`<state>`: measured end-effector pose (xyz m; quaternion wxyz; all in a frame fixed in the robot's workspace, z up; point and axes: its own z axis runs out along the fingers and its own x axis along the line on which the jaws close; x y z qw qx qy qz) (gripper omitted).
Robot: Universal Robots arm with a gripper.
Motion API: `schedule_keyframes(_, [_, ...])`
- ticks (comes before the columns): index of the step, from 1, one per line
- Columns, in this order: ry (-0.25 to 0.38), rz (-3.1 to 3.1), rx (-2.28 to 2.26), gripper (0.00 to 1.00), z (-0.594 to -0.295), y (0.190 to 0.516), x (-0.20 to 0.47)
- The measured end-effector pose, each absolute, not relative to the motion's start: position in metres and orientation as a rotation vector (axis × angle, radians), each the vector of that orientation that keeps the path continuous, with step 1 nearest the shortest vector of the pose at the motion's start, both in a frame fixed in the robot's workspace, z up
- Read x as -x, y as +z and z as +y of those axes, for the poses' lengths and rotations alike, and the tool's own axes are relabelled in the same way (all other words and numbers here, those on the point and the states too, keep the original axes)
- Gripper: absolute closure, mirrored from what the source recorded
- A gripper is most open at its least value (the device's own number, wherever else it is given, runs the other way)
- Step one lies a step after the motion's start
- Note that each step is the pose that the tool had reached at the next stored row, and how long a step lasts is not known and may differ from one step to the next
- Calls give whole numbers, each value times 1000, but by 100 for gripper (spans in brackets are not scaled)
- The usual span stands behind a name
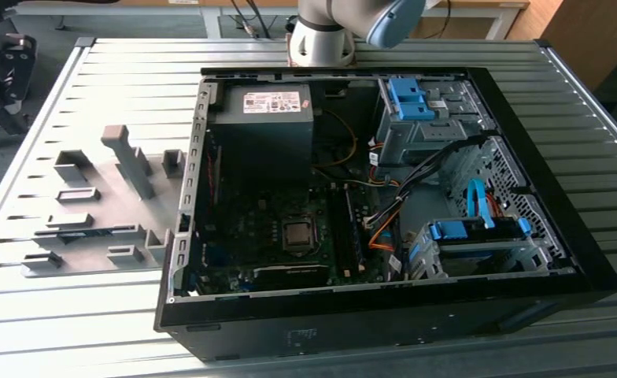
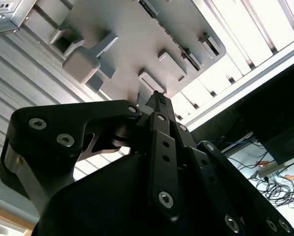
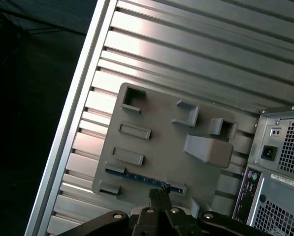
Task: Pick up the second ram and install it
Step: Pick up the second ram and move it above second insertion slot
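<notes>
The second ram [image 3: 132, 175], a blue stick, sits in a slot of the grey holder plate [image 3: 159, 130]. In the first wrist view the end effector [image 3: 159, 192] hangs near the stick's right-hand end with its fingers drawn together and nothing gripped. There is no contact with the stick. The plate rests on the slatted metal surface [image 3: 196, 44], just beside the open computer case [image 1: 393, 197].

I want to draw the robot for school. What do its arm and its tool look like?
The arm is round and silvery grey, with a light blue cap on one joint. The tool is black and angular. It is built of flat links joined with round silver screws, and it narrows to a slim tip.
</notes>
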<state>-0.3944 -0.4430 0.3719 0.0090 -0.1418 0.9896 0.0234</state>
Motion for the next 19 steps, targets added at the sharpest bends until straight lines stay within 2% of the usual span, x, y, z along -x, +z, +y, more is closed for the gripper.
schedule_keyframes(19, [68,3007,872,90,-443,371,394])
